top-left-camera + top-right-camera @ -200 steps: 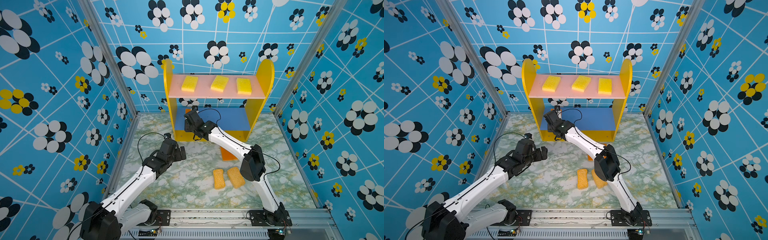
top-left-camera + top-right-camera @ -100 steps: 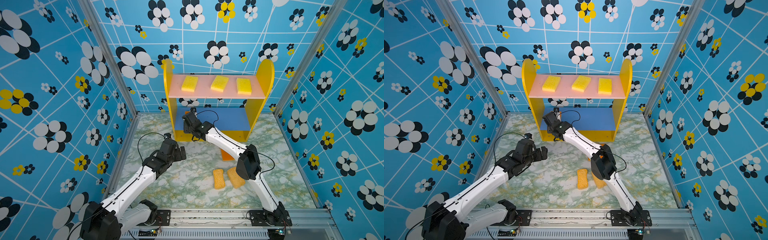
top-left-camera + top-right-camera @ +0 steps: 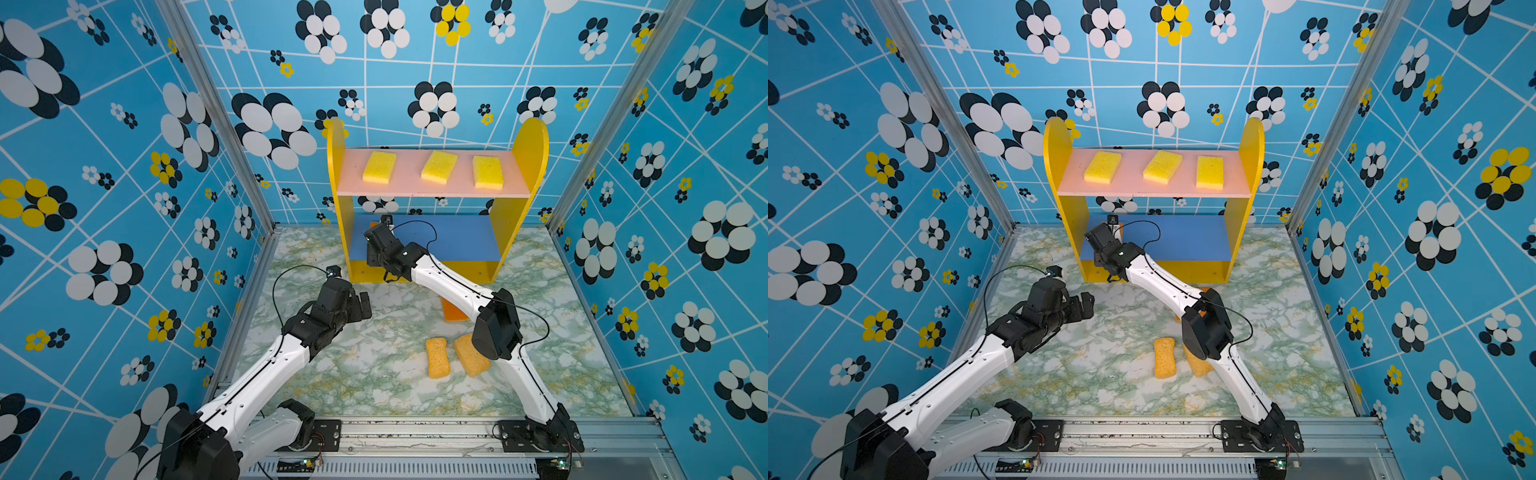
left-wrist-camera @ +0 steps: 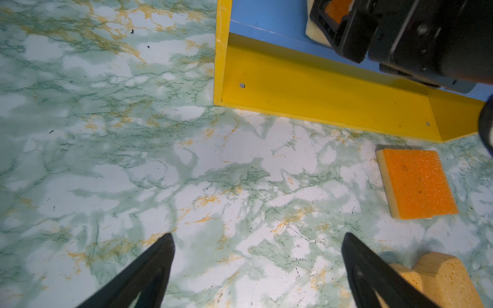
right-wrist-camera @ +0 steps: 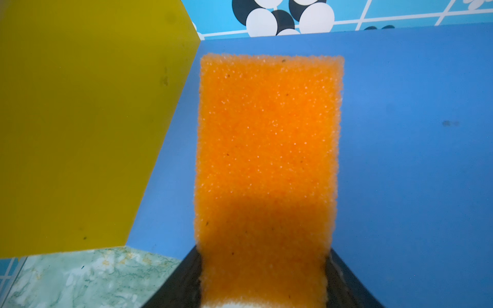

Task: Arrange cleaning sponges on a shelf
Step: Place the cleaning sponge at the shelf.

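The shelf (image 3: 530,141) stands at the back, with three yellow cleaning sponges (image 3: 379,167) (image 3: 439,167) (image 3: 487,172) on its pink upper board. My right gripper (image 5: 264,253) reaches onto the left end of the blue lower board (image 5: 413,133). An orange sponge (image 5: 269,138) lies flat on that board beside the yellow side panel, and the right fingers press its two sides. My left gripper (image 4: 257,240) hangs open and empty over the floor. Another orange sponge (image 4: 417,184) lies in front of the shelf. Two tan sponges (image 3: 437,358) (image 3: 469,355) lie near the right arm's elbow.
Blue flowered walls enclose the marble-patterned floor (image 3: 374,374) on three sides. The right arm (image 3: 449,282) stretches diagonally across the floor and partly covers the floor's orange sponge in both top views. A metal rail (image 3: 415,432) runs along the front edge.
The right gripper has shifted slightly at the blue board's left end with the orange sponge between its fingers. The left arm has moved slightly to the left.
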Robot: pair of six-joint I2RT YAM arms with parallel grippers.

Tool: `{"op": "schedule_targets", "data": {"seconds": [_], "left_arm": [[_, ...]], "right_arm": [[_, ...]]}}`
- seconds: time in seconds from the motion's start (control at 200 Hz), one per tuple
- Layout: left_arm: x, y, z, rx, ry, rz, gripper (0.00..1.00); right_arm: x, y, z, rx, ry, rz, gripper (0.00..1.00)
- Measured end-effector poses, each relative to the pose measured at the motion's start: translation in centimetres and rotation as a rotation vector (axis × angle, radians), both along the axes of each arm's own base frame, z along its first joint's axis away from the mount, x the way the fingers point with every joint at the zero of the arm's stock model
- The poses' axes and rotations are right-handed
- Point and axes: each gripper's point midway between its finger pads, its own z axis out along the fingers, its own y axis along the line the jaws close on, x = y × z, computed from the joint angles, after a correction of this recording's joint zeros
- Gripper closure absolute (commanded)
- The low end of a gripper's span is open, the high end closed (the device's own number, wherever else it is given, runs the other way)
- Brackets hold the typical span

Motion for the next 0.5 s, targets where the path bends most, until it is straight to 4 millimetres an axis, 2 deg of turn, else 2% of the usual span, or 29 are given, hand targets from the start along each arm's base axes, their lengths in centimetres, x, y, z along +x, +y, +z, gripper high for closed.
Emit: {"op": "schedule_targets", "data": {"seconds": [0.065,0.5], "left_arm": [[-0.01,0.0,0.04,-0.001,-0.001,0.0,0.01],[-0.01,0.01,0.04,0.0,-0.001,0.0,0.01]], "right_arm": [[0.06,-0.08,-0.07,-0.002,-0.001,-0.006,0.21],[-0.04,-0.46,-0.52,-0.03,0.007,-0.011,0.06]]}}
